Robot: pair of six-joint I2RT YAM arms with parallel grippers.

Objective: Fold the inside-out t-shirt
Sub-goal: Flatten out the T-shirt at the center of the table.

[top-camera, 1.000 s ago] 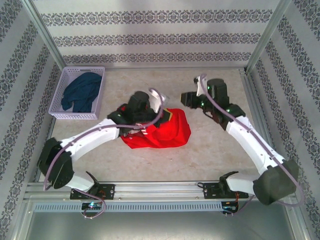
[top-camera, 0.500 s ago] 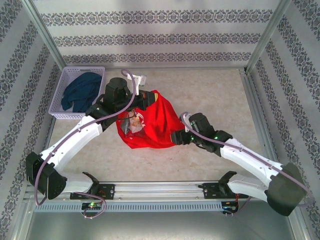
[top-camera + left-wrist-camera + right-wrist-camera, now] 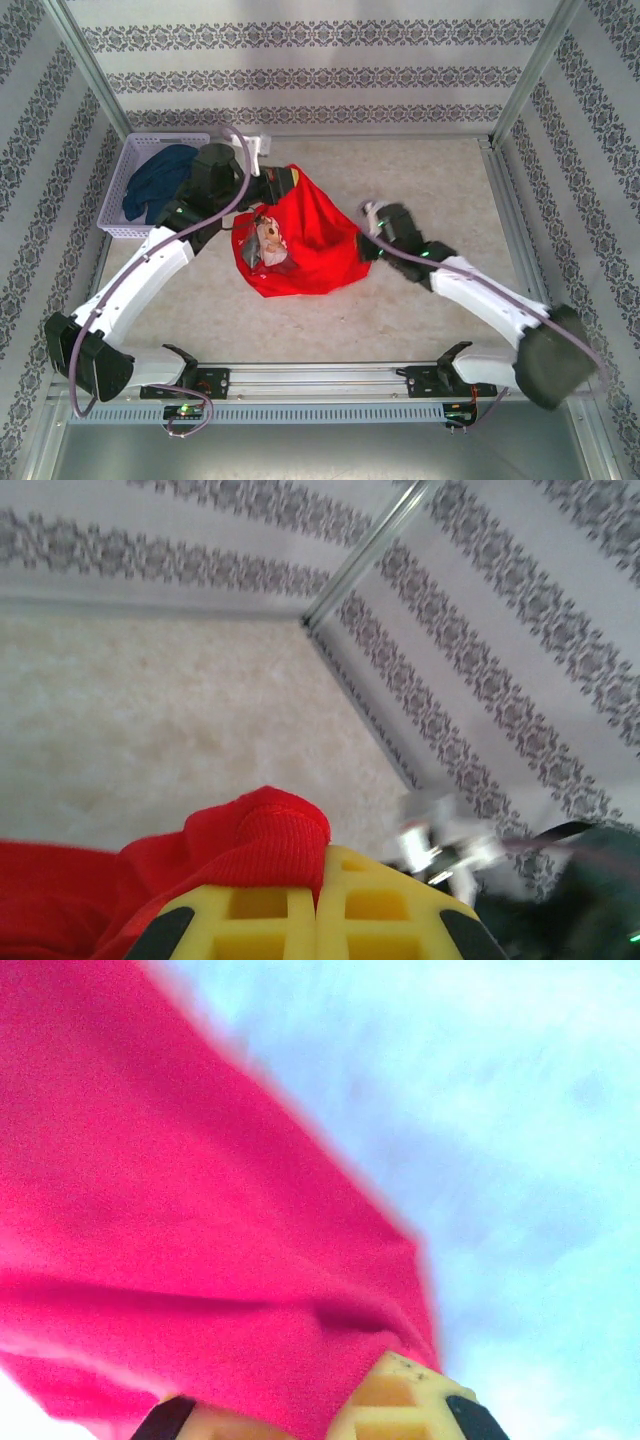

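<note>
The inside-out t-shirt (image 3: 310, 245) is a bright red bunch in the middle of the table, with a multicoloured print (image 3: 266, 240) showing in a fold on its left. My left gripper (image 3: 285, 185) is shut on the shirt's far upper end. In the left wrist view the yellow fingers (image 3: 322, 890) pinch a ribbed red hem (image 3: 270, 840). My right gripper (image 3: 362, 243) is at the shirt's right edge. In the right wrist view red fabric (image 3: 200, 1210) runs down between its yellow fingers (image 3: 330, 1415), which are shut on it.
A white basket (image 3: 118, 205) with a dark navy garment (image 3: 160, 180) stands at the back left, just behind my left arm. Patterned walls enclose the beige table (image 3: 430, 180) on three sides. A metal rail (image 3: 320, 380) runs along the near edge.
My right arm came down to the shirt's right edge, and its jaws closed on the fabric. My left gripper lifted the shirt's upper end back and to the left.
</note>
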